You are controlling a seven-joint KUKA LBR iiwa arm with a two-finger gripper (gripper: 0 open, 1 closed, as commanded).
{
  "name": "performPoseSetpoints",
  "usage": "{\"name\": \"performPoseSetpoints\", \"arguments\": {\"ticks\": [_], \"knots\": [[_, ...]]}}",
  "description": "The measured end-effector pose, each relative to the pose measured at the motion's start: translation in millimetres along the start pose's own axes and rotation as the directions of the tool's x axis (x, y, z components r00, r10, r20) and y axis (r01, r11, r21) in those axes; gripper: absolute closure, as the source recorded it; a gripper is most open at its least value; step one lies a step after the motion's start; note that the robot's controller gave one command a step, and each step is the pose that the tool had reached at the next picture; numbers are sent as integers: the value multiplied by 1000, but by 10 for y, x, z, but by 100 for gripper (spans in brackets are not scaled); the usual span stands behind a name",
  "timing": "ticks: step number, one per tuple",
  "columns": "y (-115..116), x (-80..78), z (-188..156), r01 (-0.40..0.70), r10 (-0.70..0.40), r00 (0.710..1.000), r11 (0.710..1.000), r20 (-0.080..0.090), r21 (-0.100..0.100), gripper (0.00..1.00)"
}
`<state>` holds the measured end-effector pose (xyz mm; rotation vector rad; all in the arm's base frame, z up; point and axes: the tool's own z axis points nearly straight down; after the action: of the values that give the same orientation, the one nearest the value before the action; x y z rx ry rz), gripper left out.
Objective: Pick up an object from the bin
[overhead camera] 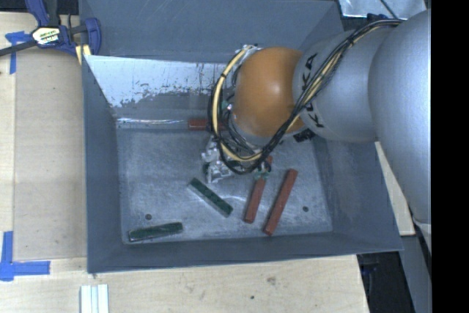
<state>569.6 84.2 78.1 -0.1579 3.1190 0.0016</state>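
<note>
My gripper (215,163) hangs low near the middle of the bin floor, under the orange wrist cover. Just below it lies a short dark green stick (210,197), slanting down to the right, close to the gripper's tip. To the right of the gripper lie two reddish-brown sticks side by side, both slanted: a shorter one (254,200) and a longer one (281,201). The upper end of the shorter one is hidden under the wrist cables. I see nothing held in the gripper.
Another dark green stick (155,232) lies along the front wall at the left. A small reddish piece (198,124) sits against the back wall, partly hidden by the arm. The arm and its cables cover the bin's right rear part.
</note>
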Motion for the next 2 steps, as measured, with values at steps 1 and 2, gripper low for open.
{"name": "performPoseSetpoints", "arguments": {"ticks": [1, 2], "knots": [[75, 0, -311, 4, -3, 1000, 1000, -22, 1, 100], [87, -43, -746, 8, -8, 1000, 1000, -11, -1, 100]]}}
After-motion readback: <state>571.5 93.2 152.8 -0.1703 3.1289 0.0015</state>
